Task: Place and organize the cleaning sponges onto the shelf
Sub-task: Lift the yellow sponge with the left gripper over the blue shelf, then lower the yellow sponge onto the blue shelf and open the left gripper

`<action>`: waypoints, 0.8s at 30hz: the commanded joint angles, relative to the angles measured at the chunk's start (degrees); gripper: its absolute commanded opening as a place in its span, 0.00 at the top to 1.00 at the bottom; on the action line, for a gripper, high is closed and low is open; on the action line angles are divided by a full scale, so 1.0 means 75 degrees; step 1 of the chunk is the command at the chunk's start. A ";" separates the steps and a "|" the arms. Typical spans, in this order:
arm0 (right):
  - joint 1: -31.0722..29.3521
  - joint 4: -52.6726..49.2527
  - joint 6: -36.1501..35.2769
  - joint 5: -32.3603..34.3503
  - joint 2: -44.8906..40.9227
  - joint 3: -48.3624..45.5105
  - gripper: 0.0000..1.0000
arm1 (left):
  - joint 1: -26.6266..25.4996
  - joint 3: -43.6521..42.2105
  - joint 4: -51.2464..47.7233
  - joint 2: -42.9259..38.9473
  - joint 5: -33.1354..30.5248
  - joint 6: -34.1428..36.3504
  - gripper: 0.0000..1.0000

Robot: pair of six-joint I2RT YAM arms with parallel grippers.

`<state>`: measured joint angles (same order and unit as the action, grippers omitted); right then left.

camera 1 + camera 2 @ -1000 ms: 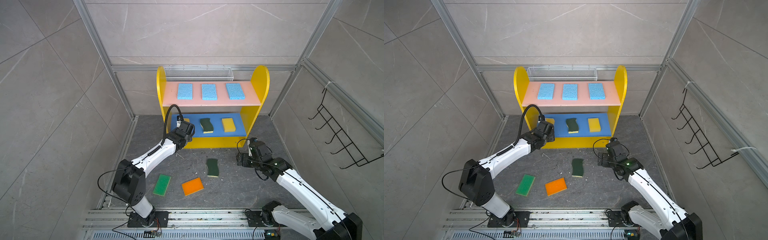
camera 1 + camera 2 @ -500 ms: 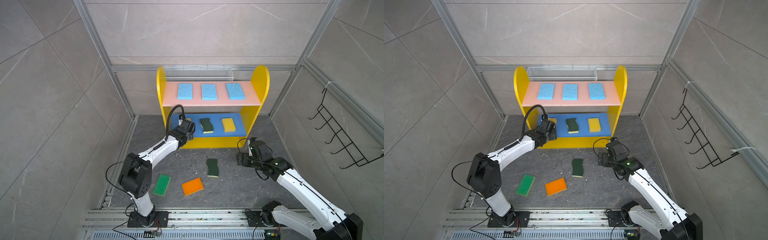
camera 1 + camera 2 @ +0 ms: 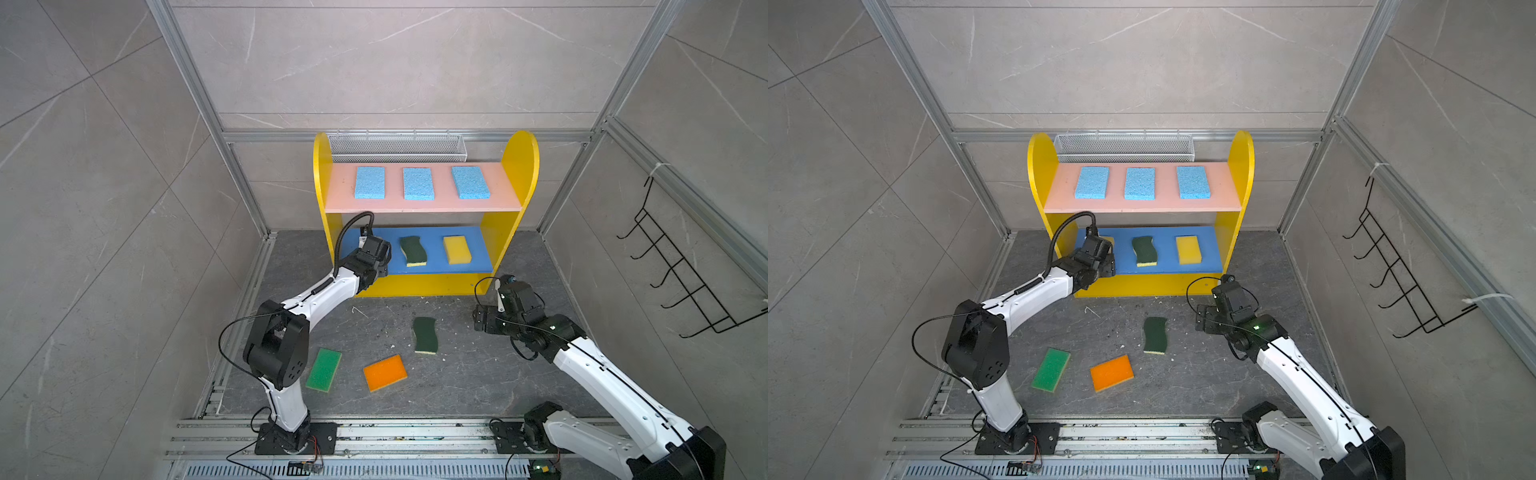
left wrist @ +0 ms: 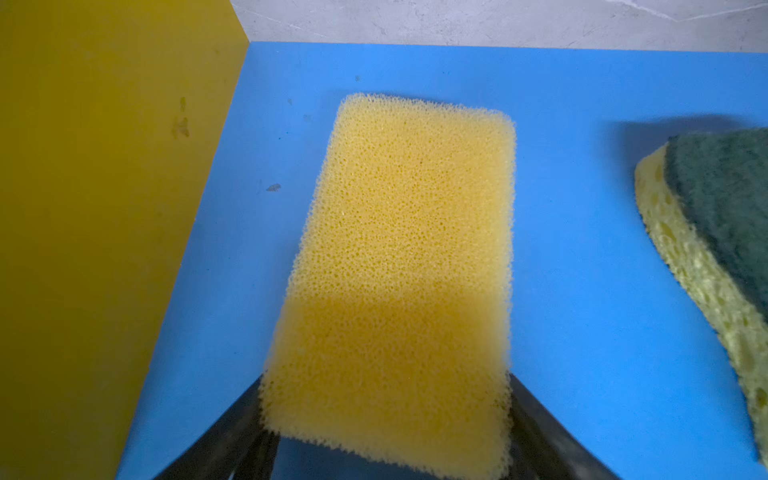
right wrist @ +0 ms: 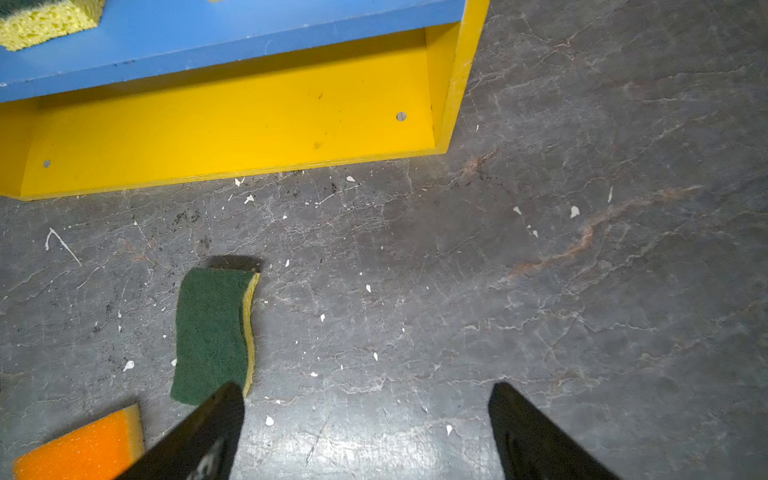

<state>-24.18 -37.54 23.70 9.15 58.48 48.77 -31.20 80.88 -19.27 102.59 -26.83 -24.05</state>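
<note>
The left gripper (image 4: 385, 382) reaches onto the blue board (image 4: 582, 208) of the shelf (image 3: 519, 166), at the end by the yellow side panel (image 4: 83, 208); a yellow sponge (image 4: 399, 249) lies lengthwise between its fingers, which flank the sponge's near end, one on each long side; whether they pinch it or merely stand beside it I cannot tell; the foam shows no squeeze. Its far end rests on the board, clear of the panel. A wavy sponge (image 4: 723, 199) sits beside it mid-board, dark green side up, not touching; the other yellow sponge (image 3: 457, 249) lies beyond that, toward the far panel. Three blue sponges (image 3: 418, 183) sit in a row on the pink board (image 3: 415, 205), well apart.

The right gripper (image 5: 365, 390) hangs over the counter (image 5: 582, 291) in front of the shelf, fingers spread wide with nothing between them; the loose wavy sponge (image 5: 210, 332) lies flat outside one finger, which covers its near corner in the right wrist view; in both top views the two stand apart. The orange sponge (image 3: 385, 372) and the green sponge (image 3: 323, 370) lie on the counter too, nearer the left arm's base.
</note>
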 commanded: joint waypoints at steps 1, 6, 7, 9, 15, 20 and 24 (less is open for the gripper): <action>0.0025 -0.0222 -0.0161 0.0071 0.0019 0.0293 0.05 | 0.0071 0.0161 0.0061 0.0080 -0.0226 -0.0089 0.21; 0.0019 -0.0176 -0.0128 0.0026 0.0063 0.0279 0.06 | 0.0070 0.0066 -0.0028 -0.0106 -0.0216 -0.0173 0.17; 0.0025 -0.0164 -0.0125 0.0025 0.0086 0.0292 0.06 | 0.0070 -0.0024 0.0006 -0.0205 -0.0218 -0.0179 0.16; 0.0022 -0.0128 -0.0125 0.0023 0.0124 0.0282 0.06 | 0.0064 -0.0225 0.0108 -0.0426 -0.0184 -0.0182 0.15; 0.0025 0.0020 -0.0232 0.0037 0.0109 0.0270 0.06 | 0.0059 -0.1210 0.0808 -0.1281 0.0154 -0.0088 0.14; 0.0024 0.0160 -0.0162 -0.0203 0.0110 0.0225 0.07 | -0.0042 -0.1971 0.0893 -0.2131 0.0261 -0.0050 0.14; 0.0028 0.0247 -0.0045 -0.0317 0.0148 0.0171 0.08 | -0.0164 -0.2713 0.0830 -0.3067 0.0191 -0.0052 0.14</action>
<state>-24.18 -36.71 23.09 7.86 59.22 49.36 -31.86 62.52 -14.55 85.21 -25.15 -24.43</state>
